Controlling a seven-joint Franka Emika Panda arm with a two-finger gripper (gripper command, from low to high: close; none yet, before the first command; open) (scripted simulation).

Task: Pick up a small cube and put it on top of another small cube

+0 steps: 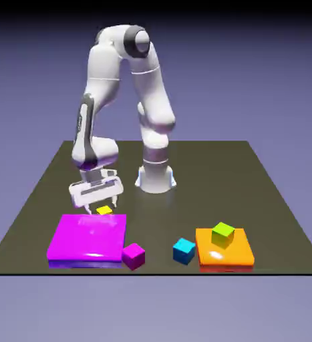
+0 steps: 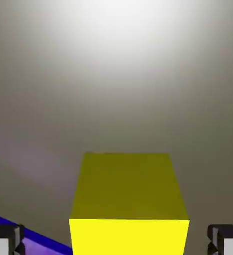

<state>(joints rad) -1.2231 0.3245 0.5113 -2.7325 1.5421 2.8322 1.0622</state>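
Note:
The small cube (image 1: 104, 210), tiny and bright yellow, lies on the dark table at the far edge of a flat magenta slab (image 1: 88, 237). My gripper (image 1: 99, 202) hovers just above it, open. In the hand view the yellow cube (image 2: 128, 199) fills the lower middle. It sits between my two grey fingertips (image 2: 6, 239), which stand wide on either side and do not touch it. The other small cube (image 1: 184, 250), cyan-blue, rests on the table toward the exterior view's right, beside an orange slab.
A magenta cube (image 1: 133, 255) sits at the magenta slab's near right corner. A lime-green cube (image 1: 222, 233) stands on the orange slab (image 1: 233, 257). A violet strip of slab edge (image 2: 33, 235) shows at the hand view's lower left.

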